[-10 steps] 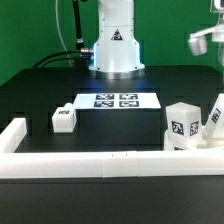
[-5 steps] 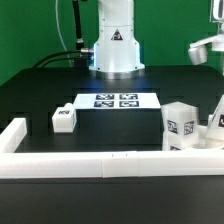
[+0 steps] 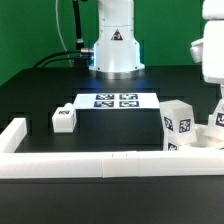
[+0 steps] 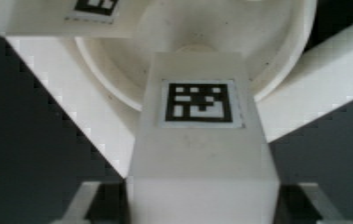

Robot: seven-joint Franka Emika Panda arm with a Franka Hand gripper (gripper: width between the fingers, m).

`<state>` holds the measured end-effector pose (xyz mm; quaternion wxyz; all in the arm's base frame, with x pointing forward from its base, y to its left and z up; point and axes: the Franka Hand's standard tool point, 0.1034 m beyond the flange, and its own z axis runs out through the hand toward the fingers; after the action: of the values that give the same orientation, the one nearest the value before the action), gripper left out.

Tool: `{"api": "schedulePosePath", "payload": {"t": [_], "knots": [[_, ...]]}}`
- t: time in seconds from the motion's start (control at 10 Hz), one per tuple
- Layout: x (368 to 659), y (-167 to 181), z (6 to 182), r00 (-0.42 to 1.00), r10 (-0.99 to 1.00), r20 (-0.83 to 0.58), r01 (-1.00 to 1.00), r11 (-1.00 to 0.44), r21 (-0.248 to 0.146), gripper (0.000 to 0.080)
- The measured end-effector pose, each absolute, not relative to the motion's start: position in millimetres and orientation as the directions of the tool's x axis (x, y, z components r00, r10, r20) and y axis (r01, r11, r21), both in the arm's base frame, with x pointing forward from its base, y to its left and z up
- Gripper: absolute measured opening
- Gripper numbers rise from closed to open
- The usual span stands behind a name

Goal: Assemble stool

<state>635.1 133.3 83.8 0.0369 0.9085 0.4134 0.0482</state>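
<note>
The gripper is closed on a leg, at the exterior view's right of the marker board. Clenched, not released. The leg is already between the fingers.

Black worktop beneath everything. At its middle, lying flat, thin white marker board printed with four tags. Behind the marker board, white rounded robot base bearing a triangle sign. Just off the marker board's corner on the exterior view's left, slightly nearer the camera, small white blocky plastic leg, tag facing up. In front of the marker board, long white border rail, turning back at the exterior view's left end. To the exterior view's right of the marker board, white tagged block-shaped stool part, with a slimmer tilted white stool part close beside it. Above these, white claw, cut by the frame edge, fingers closed on a leg.
</note>
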Motion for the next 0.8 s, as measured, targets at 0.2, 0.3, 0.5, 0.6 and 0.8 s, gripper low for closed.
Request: {"api": "schedulePosePath", "payload": {"t": [0.2, 0.3, 0.5, 0.6, 0.8], "knots": [[635.3, 129.5, 83.3, 0.861, 0.501, 0.088, 0.496, -0.866, 0.07, 0.034], [635.4, 128.8, 83.1, 0.92, 0.381, 0.096, 0.377, -0.924, 0.057, 0.034], [631.7, 124.6, 82.3, 0.997, 0.031, 0.064, 0.033, -0.999, -0.028, 0.034], [632.3, 124.5, 82.2, 0.997, 0.023, 0.068, 0.025, -0.999, -0.025, 0.034], [632.7, 121.8, 82.1, 0.992, -0.113, 0.064, -0.111, -0.993, -0.034, 0.034]]}}
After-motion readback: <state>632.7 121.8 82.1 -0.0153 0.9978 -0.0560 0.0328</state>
